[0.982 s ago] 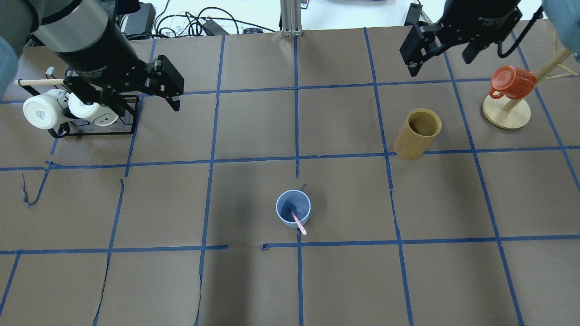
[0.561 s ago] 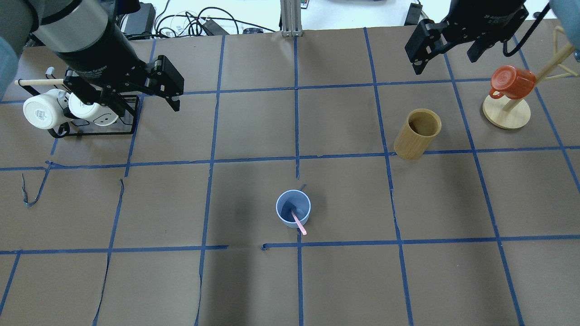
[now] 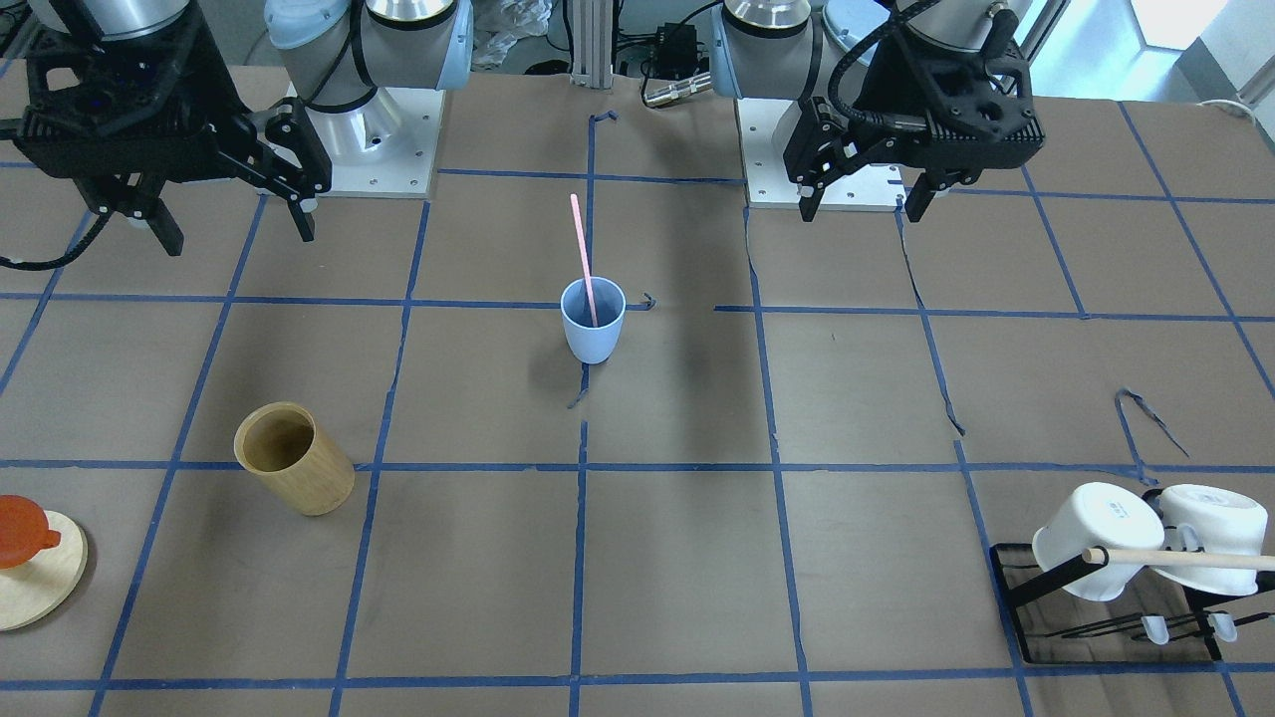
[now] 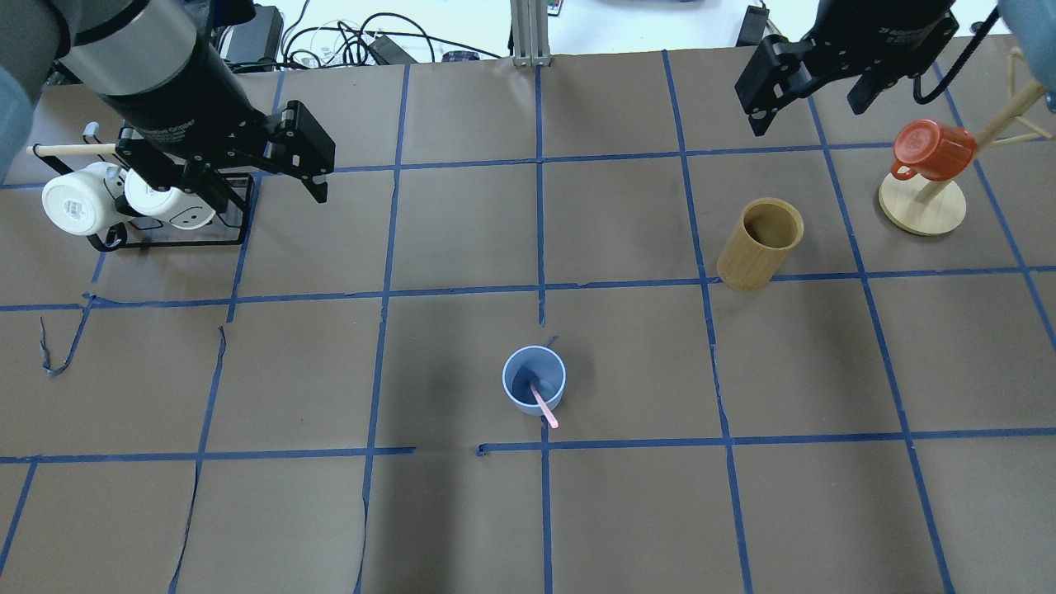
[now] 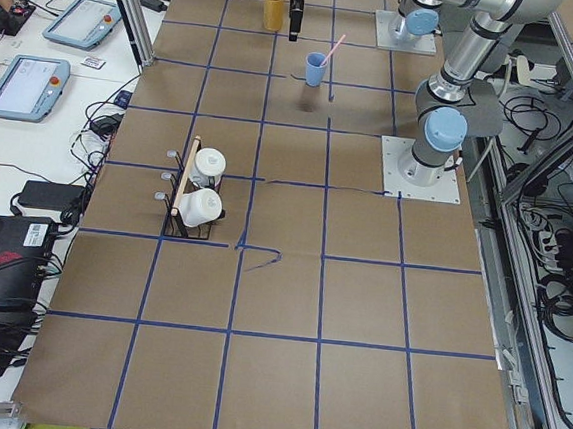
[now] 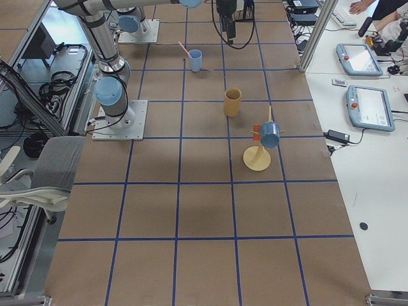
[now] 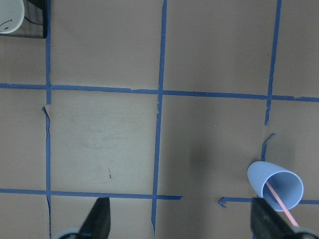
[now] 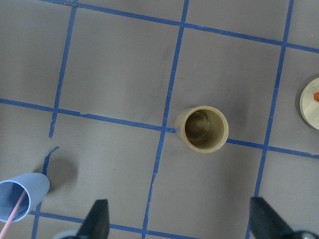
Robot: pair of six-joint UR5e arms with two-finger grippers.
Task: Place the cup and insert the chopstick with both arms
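Note:
The light-blue cup [image 4: 534, 379] stands upright on the brown paper near the table's middle; it also shows in the front view [image 3: 593, 319]. The pale-pink chopstick [image 3: 581, 244] stands in it, leaning against the rim toward the robot, its top well above the cup [image 4: 545, 410]. My left gripper [image 4: 260, 186] is open and empty, raised high at the far left, well apart from the cup. My right gripper [image 4: 804, 111] is open and empty, raised at the far right. The left wrist view shows the cup [image 7: 276, 185] at lower right; the right wrist view shows the cup [image 8: 20, 199] at lower left.
A tan bamboo holder [image 4: 759, 243] stands right of centre. A red mug [image 4: 932, 148] hangs on a wooden stand [image 4: 921, 206] at far right. Two white mugs [image 4: 82, 202] hang on a black rack with a wooden rod [image 4: 74, 150] under my left arm.
My right gripper has hardly moved. The left arm, the cup and the chopstick have not moved.

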